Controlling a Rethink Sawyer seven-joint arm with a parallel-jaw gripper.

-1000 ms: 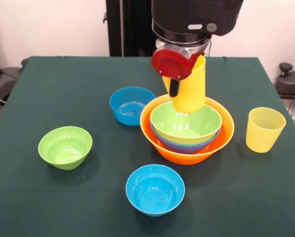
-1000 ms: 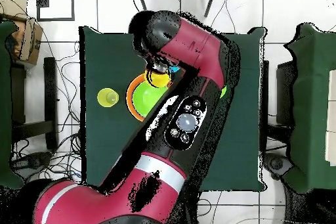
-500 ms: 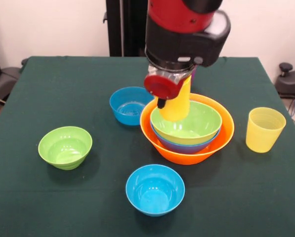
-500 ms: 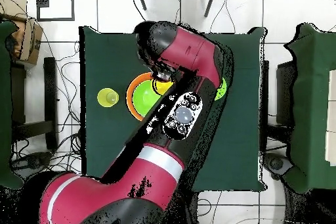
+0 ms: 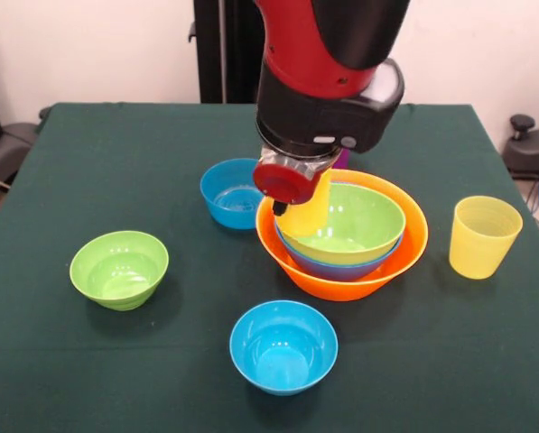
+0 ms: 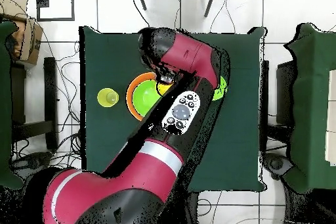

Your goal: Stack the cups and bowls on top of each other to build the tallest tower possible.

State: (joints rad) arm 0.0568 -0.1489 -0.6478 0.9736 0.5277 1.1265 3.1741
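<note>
The tower is a big orange bowl [image 5: 341,281] holding a large blue bowl [image 5: 334,267] and a medium green bowl [image 5: 359,221]. My gripper [image 5: 292,204] is shut on the opaque yellow cup [image 5: 312,209] and holds it low over the green bowl's left side, tilted. The pale yellow ribbed cup [image 5: 483,236] stands upright to the right of the tower. A small green bowl [image 5: 119,269] and two small blue bowls [image 5: 237,192] [image 5: 283,347] stand apart on the cloth. The purple cup is hidden behind the arm. In the overhead view the arm covers the right part of the tower [image 6: 134,96].
The green tablecloth [image 5: 88,162] covers the whole table. The robot's black pedestal [image 5: 224,50] stands at the far edge. In the overhead view the pale yellow cup [image 6: 107,96] sits left of the orange bowl, and the small green bowl [image 6: 222,90] peeks out right of the arm.
My gripper has come down and moved left with the yellow cup, from above the tower's far rim to low over the green bowl's left side. The bowls have not moved.
</note>
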